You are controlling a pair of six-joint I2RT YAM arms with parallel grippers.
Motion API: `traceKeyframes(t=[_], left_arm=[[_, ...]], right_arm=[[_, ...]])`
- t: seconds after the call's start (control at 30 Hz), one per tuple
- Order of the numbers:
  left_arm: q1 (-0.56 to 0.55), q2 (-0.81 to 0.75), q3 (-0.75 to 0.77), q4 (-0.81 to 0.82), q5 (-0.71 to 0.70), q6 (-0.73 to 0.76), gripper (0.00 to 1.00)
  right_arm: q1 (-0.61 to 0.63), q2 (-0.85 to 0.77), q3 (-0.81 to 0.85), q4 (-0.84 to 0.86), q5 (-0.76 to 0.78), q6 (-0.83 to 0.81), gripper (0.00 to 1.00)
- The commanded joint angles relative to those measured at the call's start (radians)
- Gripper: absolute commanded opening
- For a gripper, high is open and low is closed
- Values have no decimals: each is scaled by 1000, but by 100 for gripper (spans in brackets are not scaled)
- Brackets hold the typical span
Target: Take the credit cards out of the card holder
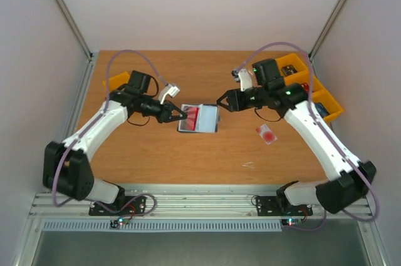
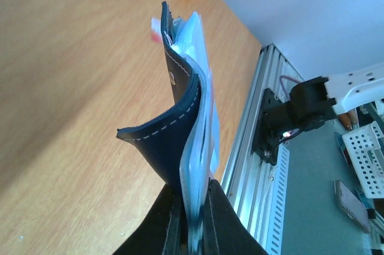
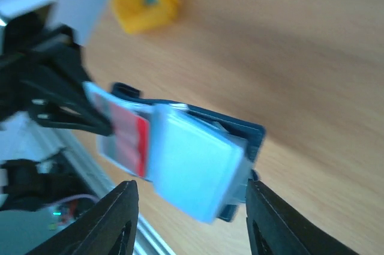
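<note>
Card holder (image 1: 199, 118) is held at mid-table, left gripper (image 1: 180, 116) clamped on its left edge, right gripper (image 1: 220, 102) parted around its right end; best to brace the cover firmly and draw the red card (image 3: 129, 138) straight along its sleeve

Open tabletop (image 1: 188, 159) before card holder (image 1: 199, 119), loose card (image 1: 267, 133) at right, yellow bins (image 1: 318, 96) along right edge

Squeezes the dark blue card holder (image 2: 174, 141) by its pale sleeves between two black fingers (image 2: 225, 228). Lets the cover curl left, over the wooden surface (image 2: 66, 87).
</note>
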Motion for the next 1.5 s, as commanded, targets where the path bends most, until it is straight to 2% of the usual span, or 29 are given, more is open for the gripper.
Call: traceKeyframes(t=[0.0, 0.1, 0.17, 0.3, 0.5, 0.73, 1.0, 1.17, 1.3, 1.37, 1.47], left_arm=[[15, -165, 44, -2, 41, -32, 0], [22, -233, 44, 103, 54, -125, 0], [22, -272, 32, 211, 59, -214, 0], [22, -351, -7, 417, 89, -406, 0], [22, -395, -35, 539, 153, -460, 0], [18, -382, -68, 710, 146, -557, 0], [-10, -380, -121, 756, 142, -578, 0], [-21, -375, -122, 751, 140, -561, 0], [-21, -377, -122, 744, 136, -565, 0], [-21, -381, -125, 742, 136, -564, 0], [-19, -386, -128, 742, 139, -562, 0]], right_arm=[[16, -87, 39, 53, -246, -31, 47], [40, -100, 23, 240, -446, 82, 42], [81, -79, 25, 324, -524, 122, 36], [100, -74, 23, 374, -512, 133, 29], [100, -76, 35, 358, -486, 123, 26], [137, -56, 47, 403, -500, 132, 19], [155, -22, 79, 409, -486, 133, 10], [177, 3, 116, 382, -480, 110, 11], [180, -15, 105, 406, -490, 100, 1], [176, -31, 96, 397, -486, 86, 1], [166, -39, 100, 328, -482, 51, 9]])
